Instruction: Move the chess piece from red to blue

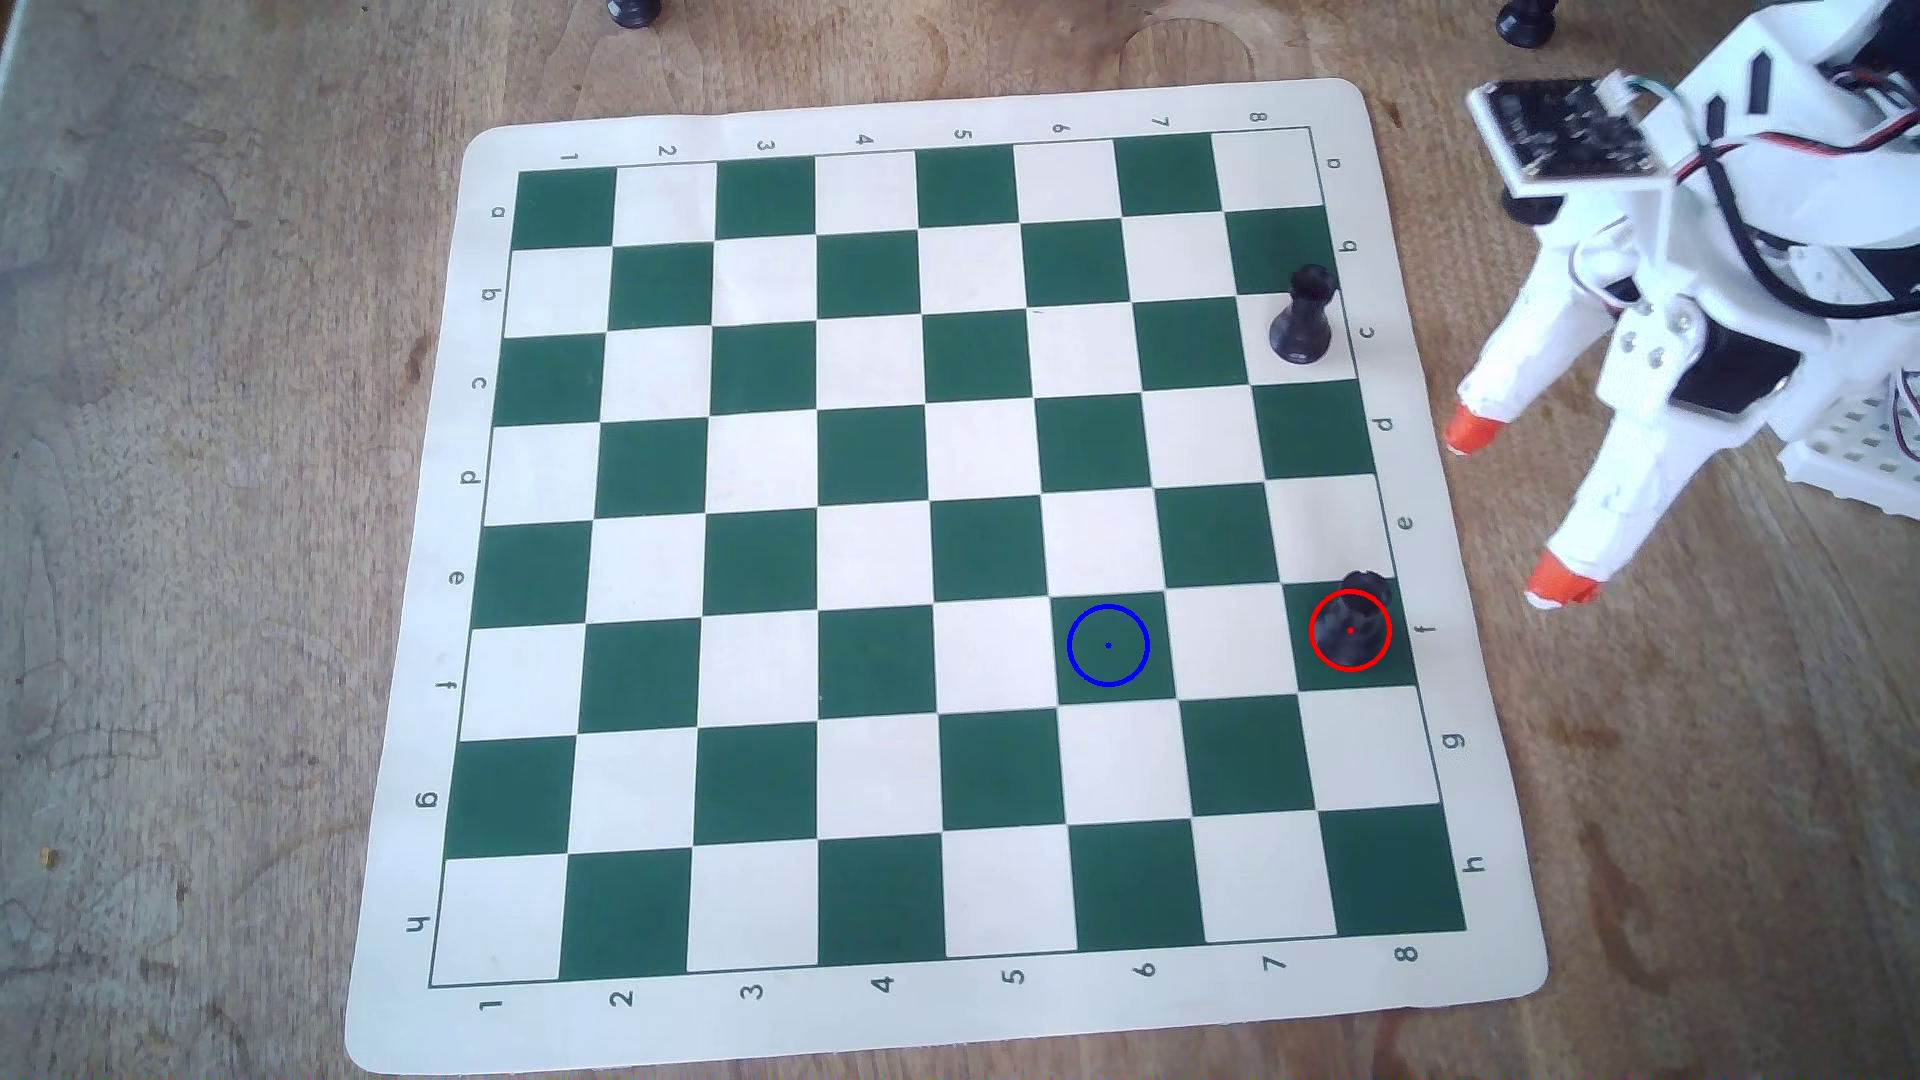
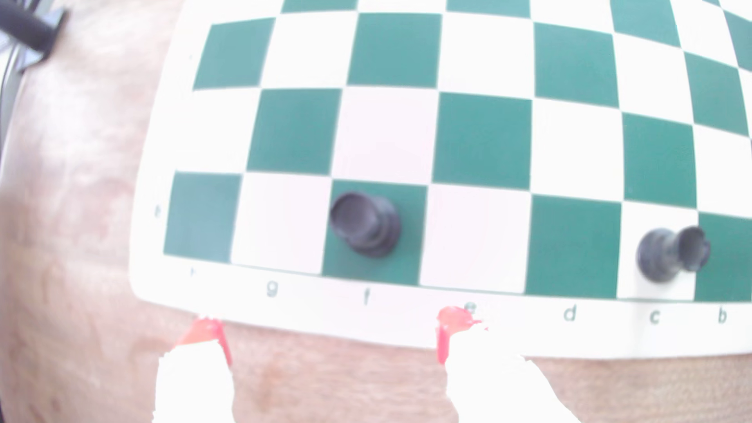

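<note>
On the green square f6 sits the blue ring (image 1: 1108,645), empty; two squares to its right the rook (image 1: 1354,621) stands upright inside the red ring (image 1: 1350,630) (its twin (image 1: 1303,316) waits farther up that edge). Beyond the board's (image 1: 727,135) margin, over the wooden table (image 1: 208,519), hangs the claw (image 1: 1515,513), fingers spread wide apart, gripping nothing.
</note>
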